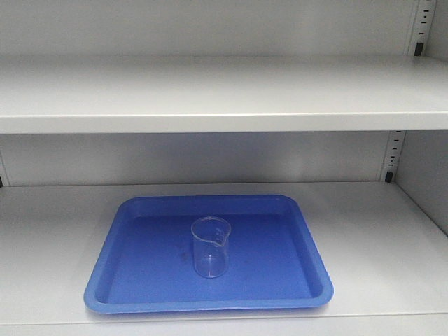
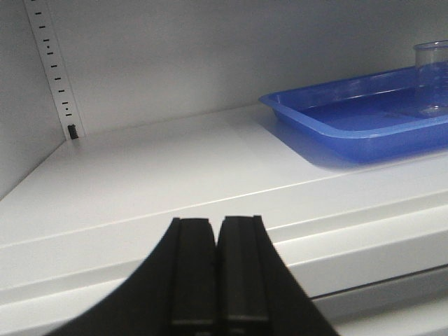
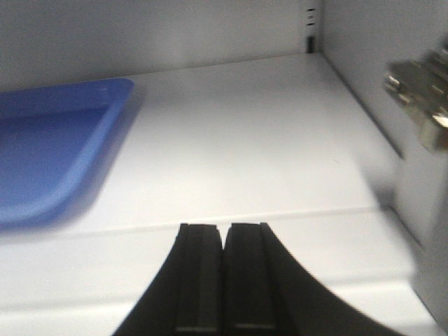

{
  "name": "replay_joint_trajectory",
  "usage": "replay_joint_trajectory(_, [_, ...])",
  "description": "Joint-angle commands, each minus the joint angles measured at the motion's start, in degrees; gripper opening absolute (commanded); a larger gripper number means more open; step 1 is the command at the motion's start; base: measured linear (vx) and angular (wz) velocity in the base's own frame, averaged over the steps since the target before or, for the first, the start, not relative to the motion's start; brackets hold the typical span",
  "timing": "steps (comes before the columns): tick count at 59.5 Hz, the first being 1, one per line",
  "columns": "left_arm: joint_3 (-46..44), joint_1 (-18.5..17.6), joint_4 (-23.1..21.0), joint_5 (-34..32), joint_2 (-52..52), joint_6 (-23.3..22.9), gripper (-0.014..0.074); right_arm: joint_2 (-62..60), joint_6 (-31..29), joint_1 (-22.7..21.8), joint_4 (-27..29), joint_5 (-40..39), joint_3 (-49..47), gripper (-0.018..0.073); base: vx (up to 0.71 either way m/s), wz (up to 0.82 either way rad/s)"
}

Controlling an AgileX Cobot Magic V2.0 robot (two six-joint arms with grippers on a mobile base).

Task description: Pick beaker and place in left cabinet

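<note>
Here, the front-facing view shows the beaker (image 1: 211, 246) standing upright near the middle of a blue tray (image 1: 133, 280), which rests on the lower shelf (image 1: 378, 245) of the left cabinet (image 1: 210, 94); a second shelf spans the upper half of the frame, and a slotted support strip (image 1: 393, 155) runs down the inner wall at right. In the left wrist view, the left gripper (image 2: 217, 280) occupies the bottom centre, its two black jaws pressed together with nothing between them; the tray's near corner and the beaker's rim sit at the upper right edge, well apart from the jaws. In the right wrist view, the right gripper (image 3: 224, 280) is likewise pressed together and holds nothing, with the tray at the left edge and a metal hinge fitting (image 3: 420, 98) blurred at the upper right.

Judged from these frames, neither arm has begun a grasp. Risks ahead: approaching with the jaws still pressed together would push the light, empty glass over or slide it across the smooth tray. The raised tray rim may catch a low fingertip. The shelf above limits lift height, so a steep approach could strike its front edge. On the right, the hinge fitting lies near the arm's path.
</note>
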Motion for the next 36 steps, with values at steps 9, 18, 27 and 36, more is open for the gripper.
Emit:
replay_joint_trajectory(9, [0.9, 0.0, -0.2, -4.3, -1.1, -0.2, 0.0001, -14.4, -0.7, -1.2, -4.5, -5.1, 10.2, -0.0006, 0.00, 0.00])
replay_joint_trajectory(18, [0.9, 0.0, -0.2, -4.3, -1.1, -0.2, 0.0001, -24.4, -0.7, -1.2, -4.5, -6.5, 17.5, -0.0006, 0.00, 0.00])
replay_joint_trajectory(27, [0.9, 0.0, -0.2, -4.3, -1.1, -0.2, 0.0001, -27.6, -1.2, -0.5, -5.4, -2.2, 17.2, -0.0004, 0.00, 0.00])
replay_joint_trajectory(36, [0.9, 0.0, -0.2, -4.3, -1.1, -0.2, 0.0001, -28.0, -0.7, -0.1, -5.2, -2.2, 17.2, -0.0003, 0.00, 0.01])
